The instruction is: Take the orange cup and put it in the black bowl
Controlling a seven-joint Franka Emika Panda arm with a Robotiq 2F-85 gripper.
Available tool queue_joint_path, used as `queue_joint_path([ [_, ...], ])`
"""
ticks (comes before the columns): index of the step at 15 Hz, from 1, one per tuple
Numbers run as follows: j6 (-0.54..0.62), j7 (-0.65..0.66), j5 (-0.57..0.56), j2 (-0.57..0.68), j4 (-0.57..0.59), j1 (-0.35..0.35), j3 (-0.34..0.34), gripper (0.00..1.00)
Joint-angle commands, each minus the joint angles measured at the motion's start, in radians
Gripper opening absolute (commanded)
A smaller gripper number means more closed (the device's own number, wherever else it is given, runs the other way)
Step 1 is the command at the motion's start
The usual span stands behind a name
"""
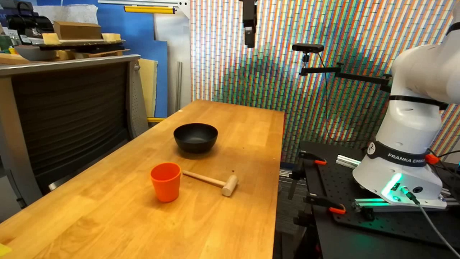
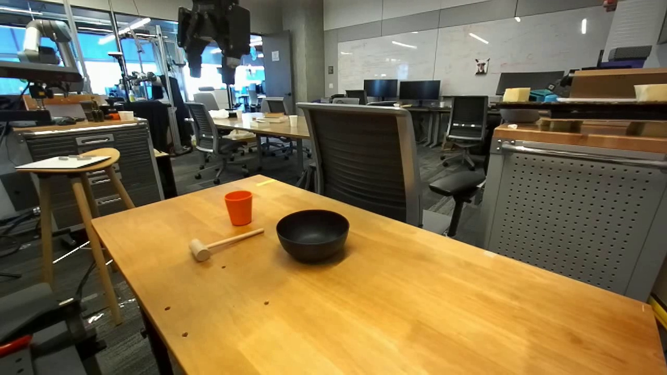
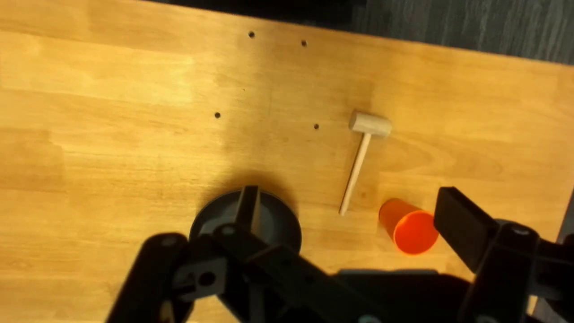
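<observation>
Pincer (image 2: 212, 65): black, hanging fingertips-down in both exterior views, high above the bench (image 1: 230, 223); its two fingers (image 3: 464, 229) are spread wide apart, released.
Arm (image 1: 413, 122): white, at far right in an exterior view, base upright on a black stand (image 1: 348, 241).
Bench top: pale wood; left to right in an exterior view, an upright orange cup (image 1: 167, 185), a black bowl (image 1: 196, 147) behind it, a wooden mallet (image 1: 229, 186) lying flat. The cup stands outside the bowl, apart from it.
Room: an office chair (image 1: 79, 118) at left beside the bench, then a wall (image 1: 215, 54) with colourful stripes.
Stool (image 2: 113, 154): at left, in an exterior view alone, with monitors (image 2: 380, 88) and a whiteboard (image 2: 396, 52) farther right.
Wrist view: bowl at left, partly hidden by a finger; mallet handle ending between bowl and cup; cup at right.
</observation>
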Motion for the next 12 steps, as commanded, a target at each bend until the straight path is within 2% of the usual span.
queue_joint_path([
  [1, 0.184, 0.206, 0.106, 0.181, 0.094, 0.014, 0.059, 1.00],
  [4, 0.409, 0.365, 0.062, 0.333, 0.146, 0.034, 0.119, 1.00],
  [6, 0.490, 0.455, -0.005, 0.456, 0.201, 0.059, 0.138, 1.00],
  [9, 0.474, 0.541, -0.070, 0.638, 0.302, 0.118, 0.139, 1.00],
  [12, 0.432, 0.578, -0.090, 0.826, 0.425, 0.181, 0.129, 1.00],
])
